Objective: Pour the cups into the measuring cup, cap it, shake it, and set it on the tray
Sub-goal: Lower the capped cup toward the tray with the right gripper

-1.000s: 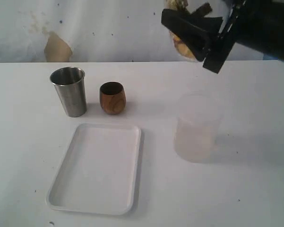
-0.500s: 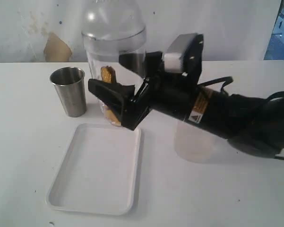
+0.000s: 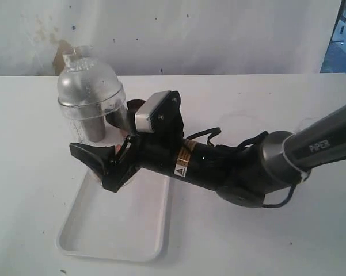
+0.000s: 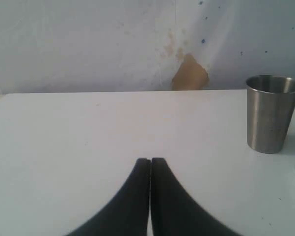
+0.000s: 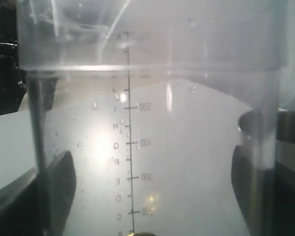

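Note:
My right gripper reaches across from the right and is shut on the clear measuring cup. The cup carries its dome lid and stands over the far left end of the white tray; whether it touches the tray I cannot tell. The right wrist view has the cup's printed scale between the two dark fingers. The steel tumbler shows through the cup and also stands in the left wrist view. Only an edge of the brown wood-grain cup peeks out behind the wrist. My left gripper is shut and empty over the table.
The right arm lies low across the middle of the table and covers most of the frosted container, whose faint rim shows above it. A white wall with a tan patch backs the table.
The right arm has swung down and to the left with the capped measuring cup, from high at the right to low over the tray's far end. The tumbler has not moved.

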Available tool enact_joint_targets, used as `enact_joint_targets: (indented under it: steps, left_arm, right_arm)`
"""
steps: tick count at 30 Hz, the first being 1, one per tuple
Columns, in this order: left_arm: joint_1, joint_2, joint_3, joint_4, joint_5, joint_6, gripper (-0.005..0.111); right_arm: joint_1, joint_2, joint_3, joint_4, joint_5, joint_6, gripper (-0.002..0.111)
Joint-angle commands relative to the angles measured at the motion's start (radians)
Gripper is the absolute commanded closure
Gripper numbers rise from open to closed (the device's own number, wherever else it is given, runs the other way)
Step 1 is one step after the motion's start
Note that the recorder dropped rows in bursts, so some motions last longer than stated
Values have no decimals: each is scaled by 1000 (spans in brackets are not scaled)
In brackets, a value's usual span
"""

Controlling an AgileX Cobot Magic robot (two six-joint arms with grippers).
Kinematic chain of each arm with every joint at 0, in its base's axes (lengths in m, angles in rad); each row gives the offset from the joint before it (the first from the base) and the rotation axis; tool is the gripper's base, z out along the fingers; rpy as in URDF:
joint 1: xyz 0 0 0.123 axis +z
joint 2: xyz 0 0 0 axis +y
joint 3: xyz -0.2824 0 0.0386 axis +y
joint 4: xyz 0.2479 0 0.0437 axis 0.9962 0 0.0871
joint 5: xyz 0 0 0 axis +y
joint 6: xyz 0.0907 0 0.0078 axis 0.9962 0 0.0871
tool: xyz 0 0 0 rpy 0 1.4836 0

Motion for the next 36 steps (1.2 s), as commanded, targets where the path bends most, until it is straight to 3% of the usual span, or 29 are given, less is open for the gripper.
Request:
enact_joint_targets:
  steps: [1, 18, 27, 36]
  left_arm:
    - [-2, -4, 4, -5, -8, -1, 106]
    - [-2, -4, 4, -5, -8, -1, 106]
    - [-2, -4, 4, -5, -8, -1, 106]
    - [-2, -4, 4, -5, -8, -1, 106]
  right_arm:
    - [1, 39, -20, 25, -40, -16, 108]
    - [35, 145, -44, 29, -40, -106, 108]
    - [35, 145, -44, 34, 89, -114, 108]
    - [35, 175, -81, 61, 30, -263, 108]
